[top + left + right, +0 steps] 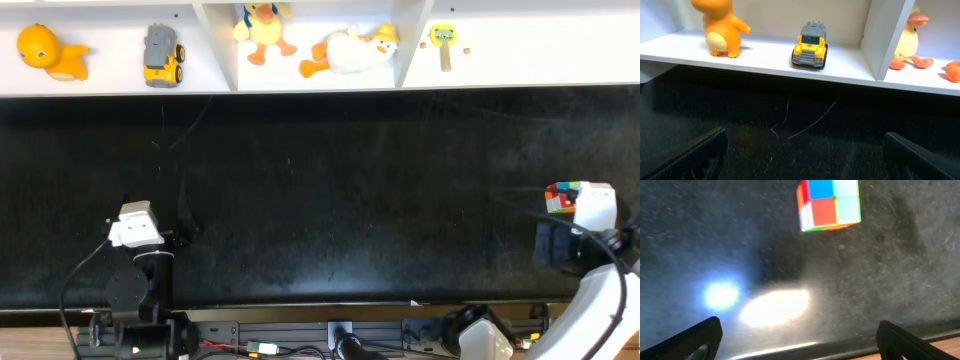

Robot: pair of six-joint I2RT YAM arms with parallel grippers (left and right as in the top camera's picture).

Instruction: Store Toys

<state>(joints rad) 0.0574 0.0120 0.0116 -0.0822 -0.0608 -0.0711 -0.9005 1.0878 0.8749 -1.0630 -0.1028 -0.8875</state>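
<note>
Store Toys, hazards before the pick. The coloured cube [563,197] [829,205] lies on the black mat [320,200], well apart from the white shelf [300,88] [850,75], in front of the shelf's right compartment and on the robot's side. The right gripper [592,212] [799,325], just beside the cube, has its fingers spread wide and holds nothing; the cube sits ahead of them, not between them. The left gripper [135,225] [805,134], in front of the shelf's left compartment and equally far from it, is likewise spread and empty. Probable failures: the cube looks hard and smooth-faced, so a closure on its corners or off-centre would likely twist it or push it across the mat. A light pinch could also let it slip on the long carry to the shelf, and a low approach could strike the shelf's front edge. Within the shelf, the left compartment holds an orange plastic figure and a yellow truck [162,55] [811,45]. The middle compartment holds a yellow duck [263,28] [907,42] and a white duck [350,50]. The right compartment holds one small handled toy [443,42], too small to identify. The upright divider [880,40] and these occupants narrow the free room; the right compartment appears the least crowded.
</note>
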